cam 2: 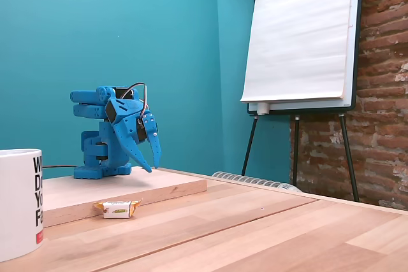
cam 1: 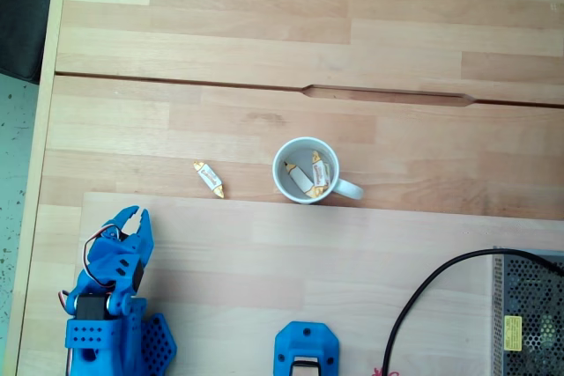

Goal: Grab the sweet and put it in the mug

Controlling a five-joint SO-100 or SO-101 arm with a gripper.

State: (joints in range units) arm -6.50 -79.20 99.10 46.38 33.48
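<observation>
Sweets of the same kind are seen in two places. One tiny oblong sweet [cam 1: 209,179], wrapped in white-cream paper with yellow-orange twisted ends, lies on the pale wooden tabletop [cam 1: 264,50] in the top-down fixed view, to the left of the small round white ceramic mug [cam 1: 306,170] and apart from it. Two more wrapped sweets [cam 1: 311,174] are seen lying inside the mug, against its pale inside. The mug's short handle is turned toward the lower right in that view.

In the low side-on fixed view the loose sweet [cam 2: 116,208] rests on the tabletop [cam 2: 255,227] just in front of the edge of a raised wooden board [cam 2: 127,190]. The mug [cam 2: 19,202] stands at the left edge of that view, with black lettering on its side.

The blue plastic arm's gripper [cam 1: 130,215] is seen at the lower left of the top-down view, over the raised board [cam 1: 352,261], well apart from sweet and mug. In the side-on view the gripper [cam 2: 153,165] is pointed downward above the board, its fingers slightly parted and nothing held between them.

A blue plastic housing [cam 1: 306,351], a black cable [cam 1: 423,297] and a perforated metal box [cam 1: 527,314] are seen along the lower edge of the top-down view. A white flip-chart easel [cam 2: 299,36], a teal wall [cam 2: 127,30] and a brick wall [cam 2: 382,93] are seen behind the table.
</observation>
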